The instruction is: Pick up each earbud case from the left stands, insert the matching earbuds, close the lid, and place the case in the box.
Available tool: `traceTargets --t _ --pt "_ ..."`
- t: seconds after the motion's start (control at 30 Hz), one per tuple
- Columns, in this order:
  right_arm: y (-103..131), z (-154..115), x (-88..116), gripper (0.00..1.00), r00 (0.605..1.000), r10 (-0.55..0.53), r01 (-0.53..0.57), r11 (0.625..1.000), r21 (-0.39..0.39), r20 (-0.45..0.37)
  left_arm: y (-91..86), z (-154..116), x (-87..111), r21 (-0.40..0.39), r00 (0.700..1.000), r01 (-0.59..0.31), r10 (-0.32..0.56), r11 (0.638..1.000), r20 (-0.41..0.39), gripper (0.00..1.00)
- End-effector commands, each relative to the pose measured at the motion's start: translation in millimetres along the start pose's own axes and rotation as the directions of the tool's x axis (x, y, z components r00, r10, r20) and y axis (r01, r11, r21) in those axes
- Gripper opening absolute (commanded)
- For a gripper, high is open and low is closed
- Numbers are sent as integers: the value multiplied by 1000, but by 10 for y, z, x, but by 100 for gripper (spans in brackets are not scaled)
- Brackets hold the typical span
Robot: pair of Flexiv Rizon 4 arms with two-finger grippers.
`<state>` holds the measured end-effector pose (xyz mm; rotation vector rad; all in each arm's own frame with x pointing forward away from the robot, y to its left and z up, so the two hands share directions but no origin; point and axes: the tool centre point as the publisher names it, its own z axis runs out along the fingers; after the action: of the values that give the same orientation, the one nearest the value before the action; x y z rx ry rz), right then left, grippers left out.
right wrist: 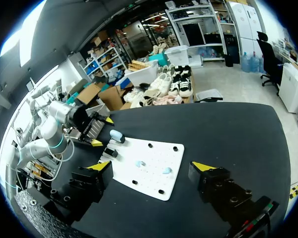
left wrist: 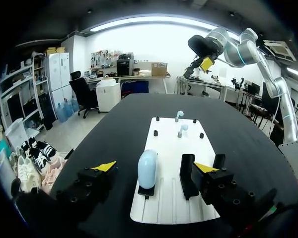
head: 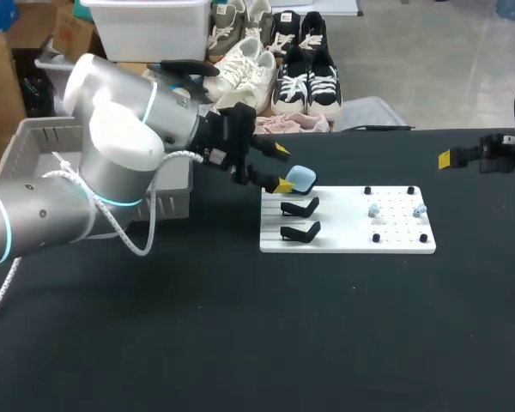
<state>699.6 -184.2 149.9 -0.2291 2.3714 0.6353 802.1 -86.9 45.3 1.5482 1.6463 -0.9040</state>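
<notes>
- Left wrist view: left gripper (left wrist: 155,167) is spread wide and clamps nothing. Its fingers straddle the earbud case (left wrist: 147,168) with a gap on each side. It looks lined up for a grasp that is not yet made.
- The case is pale blue, its lid looks shut, and it stands upright on a black holder. That leaves both its sides free for the fingers.
- An empty stand (left wrist: 186,176) sits just beside the case, also between the fingers. It is probably a snag risk when they close.
- Head view: the case (head: 302,178) is at the 10 o'clock corner of the white board (head: 343,240). Two empty stands (head: 300,207) are at 6 o'clock from it.
- Earbuds (head: 373,209) lie on the board's 3 o'clock half among black pegs (head: 367,190). They are likely parked there for insertion.
- Right gripper (right wrist: 153,166) has its fingers apart and holds nothing. It hangs well apart from the board, at the board's 2 o'clock.
- Box (head: 176,193) is at 9 o'clock of the board, behind the left arm. It is judged the drop-off.
</notes>
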Motion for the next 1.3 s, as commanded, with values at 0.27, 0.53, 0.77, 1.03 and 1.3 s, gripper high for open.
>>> traceTargets --t 0.27,0.53,0.77,1.03,1.3 --pt "-10 0 -3 100 1000 -1 1 1000 -4 -1 30 87 64 -17 999 9 -9 1000 -35 100" --pt "-10 0 -3 100 1000 -1 1 1000 -4 -1 61 131 96 -14 998 20 -21 1000 -51 100" --pt "-10 0 -3 100 1000 -1 1 1000 -4 -1 67 165 132 -11 998 27 -28 1000 -63 100" --pt "-10 0 -3 100 1000 -1 1 1000 -4 -1 104 197 155 -17 998 37 -38 999 -57 100" --pt "-10 0 -3 100 1000 -1 1 1000 -4 -1 118 239 160 1 998 42 -42 999 -43 94"
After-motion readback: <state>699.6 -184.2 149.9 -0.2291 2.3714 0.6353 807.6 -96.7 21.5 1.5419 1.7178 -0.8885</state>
